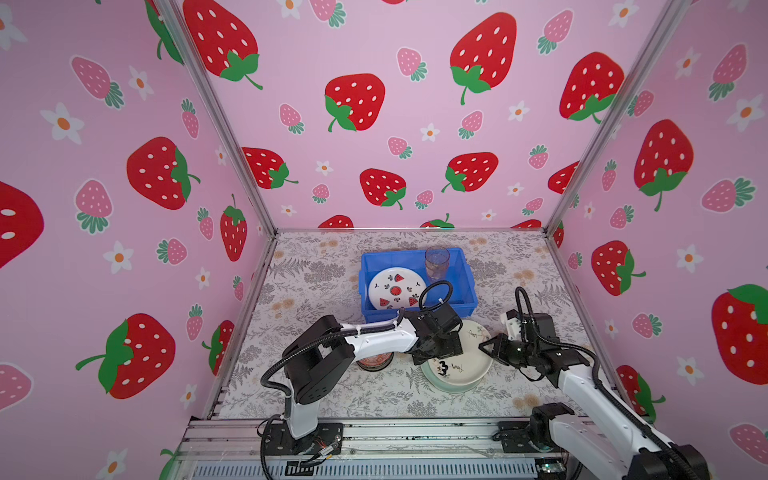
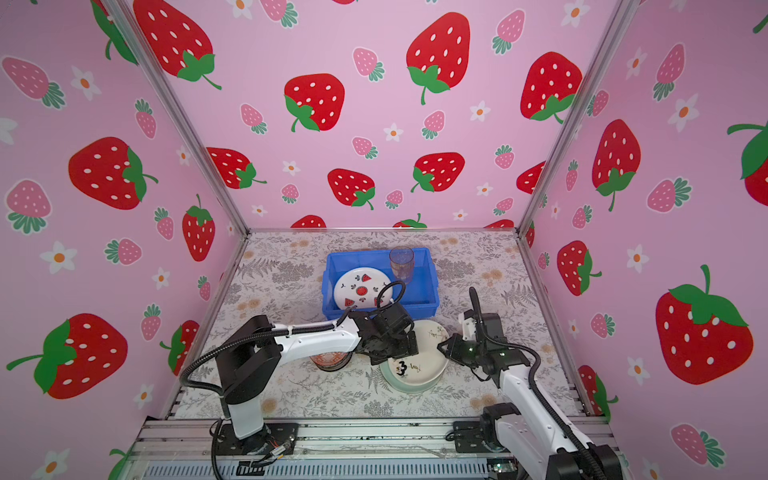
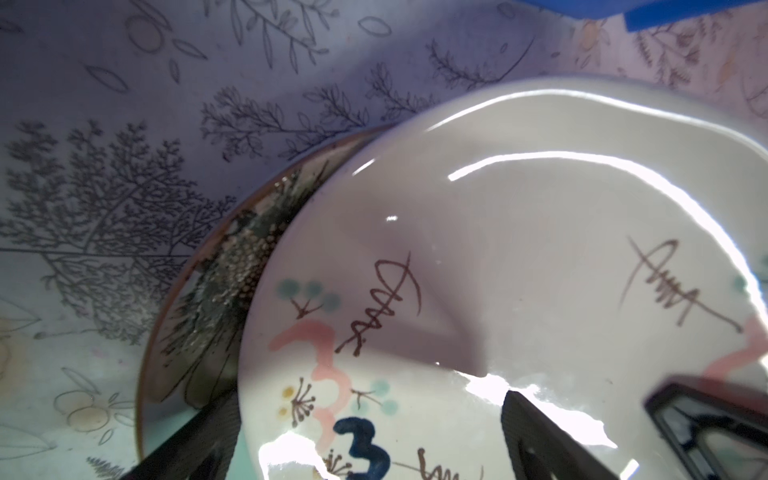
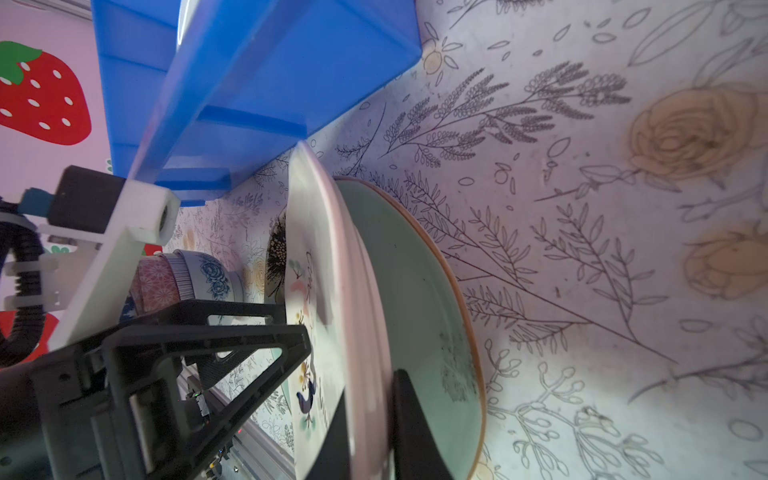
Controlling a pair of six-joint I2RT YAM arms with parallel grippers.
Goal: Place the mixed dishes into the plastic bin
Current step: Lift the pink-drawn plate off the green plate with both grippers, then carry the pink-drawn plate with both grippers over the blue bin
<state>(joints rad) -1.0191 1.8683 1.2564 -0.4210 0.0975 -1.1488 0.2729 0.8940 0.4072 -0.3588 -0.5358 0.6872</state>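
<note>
**Progress check: two dishes in, the rest waiting**

Plastic bin [image 1: 462, 293] sits toward the back of the table [image 1: 316, 386]. In both top views it already holds the watermelon plate [image 1: 397, 289] lying flat, plus one clear tumbler [image 1: 436, 264] standing upright in the far corner. So that part looks done.

Just in front of the bin and outside it, there's a cream plate with a blue 3 [image 1: 465, 370] stacked on the pale green plate [image 4: 415, 270]. The right wrist view shows the right gripper [image 4: 374, 432] with its fingers pinching the cream plate's rim. One finger is on top and the other is slipped in between the two plates. The left gripper [image 1: 438, 353] hovers over the same plate with its fingers spread wide, holding nothing.

Beside the plates is a stack of small patterned bowls [image 4: 187, 278], half hidden under the left arm in the top views.

My read is that it's maybe a third of the way there. The cream plate is gripped but not in the bin yet, and the green plate and the bowls haven't been touched. I can only spot one tumbler, so I can't tell if there's a second one somewhere.
</note>
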